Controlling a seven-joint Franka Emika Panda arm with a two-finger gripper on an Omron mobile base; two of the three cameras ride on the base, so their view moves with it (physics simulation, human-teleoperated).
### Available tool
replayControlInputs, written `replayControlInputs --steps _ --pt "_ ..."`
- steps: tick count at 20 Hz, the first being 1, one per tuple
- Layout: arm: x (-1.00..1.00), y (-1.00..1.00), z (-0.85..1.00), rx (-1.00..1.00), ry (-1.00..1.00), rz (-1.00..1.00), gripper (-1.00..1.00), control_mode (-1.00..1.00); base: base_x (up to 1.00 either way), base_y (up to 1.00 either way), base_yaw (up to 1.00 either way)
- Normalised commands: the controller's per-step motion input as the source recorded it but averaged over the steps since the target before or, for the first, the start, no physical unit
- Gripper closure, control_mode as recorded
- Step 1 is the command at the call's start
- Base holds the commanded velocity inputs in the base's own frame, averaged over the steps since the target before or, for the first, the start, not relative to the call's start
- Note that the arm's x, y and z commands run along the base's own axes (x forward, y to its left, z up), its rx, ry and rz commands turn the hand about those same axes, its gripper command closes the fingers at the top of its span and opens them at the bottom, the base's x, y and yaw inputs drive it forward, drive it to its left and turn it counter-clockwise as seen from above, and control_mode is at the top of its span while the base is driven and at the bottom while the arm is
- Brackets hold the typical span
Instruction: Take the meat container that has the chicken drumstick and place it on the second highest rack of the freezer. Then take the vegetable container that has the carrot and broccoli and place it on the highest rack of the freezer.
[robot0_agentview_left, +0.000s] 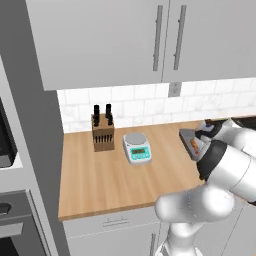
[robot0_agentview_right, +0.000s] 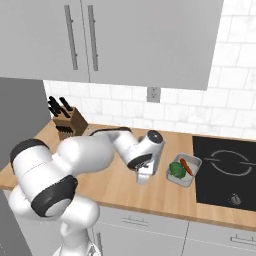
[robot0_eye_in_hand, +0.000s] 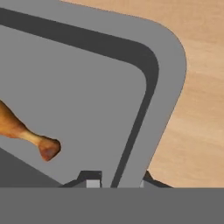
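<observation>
Our tool (robot0_eye_in_hand: 117, 181) pinches the right wall of the meat container (robot0_eye_in_hand: 168, 87) on the desk (robot0_eye_in_hand: 201, 109); the chicken drumstick (robot0_eye_in_hand: 24, 131) lies left of it, pointing rightward.

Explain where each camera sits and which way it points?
Left base view: behind the arm, left side; faces forward-down over counter, knife block, scale; arm lower right.
Right base view: behind, right side; faces vegetable container; arm lower left.
Hand view: on the hand, looking into meat container at chicken drumstick; fingertips at bottom.
Both base views share the knife block.
</observation>
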Motion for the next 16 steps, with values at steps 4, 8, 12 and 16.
replayControlInputs --steps 4,8,12,16 --pt "-0.45 0.67 0.79 -0.1 -0.07 0.19 1.0 -1.0 0.0 0.0 0.0" --pt "-0.39 0.95 0.57 -0.09 -0.08 0.11 1.0 -1.0 0.0 0.0 0.0" --pt "-0.39 0.94 0.69 0.0 -0.07 0.0 1.0 -1.0 0.0 0.0 0.0" --pt "-0.44 0.78 0.57 0.0 -0.06 0.01 1.0 -1.0 0.0 0.0 0.0"
